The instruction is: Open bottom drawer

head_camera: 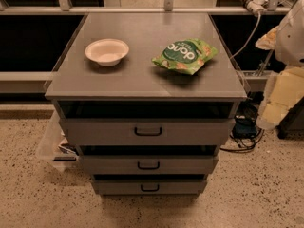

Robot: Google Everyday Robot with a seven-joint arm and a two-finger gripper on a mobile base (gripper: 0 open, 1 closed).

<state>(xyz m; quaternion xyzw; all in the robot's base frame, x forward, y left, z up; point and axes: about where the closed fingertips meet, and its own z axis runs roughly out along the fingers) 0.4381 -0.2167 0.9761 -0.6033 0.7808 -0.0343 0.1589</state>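
Floor [256, 194]: speckled beige terrazzo under dim, warm light. A grey metal counter [142, 77] stands at centre in front of a pale ledge [21, 77], with dark recesses behind it on both sides. A clear plastic bin [50, 148] sits just beside the counter's left side, black cables [244, 129] lie on the floor at its right, and the end effector [280, 101] hangs at the right edge of view, apart from the counter.

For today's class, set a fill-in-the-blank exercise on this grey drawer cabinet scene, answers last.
The grey metal cabinet has ____ drawer fronts. The round white bowl sits beside a ____ snack bag. The narrow grey bottom drawer has a black bar ____ at its centre. The robot's gripper hangs to the cabinet's ____, apart from the drawers.
Answers: three; green; handle; right.
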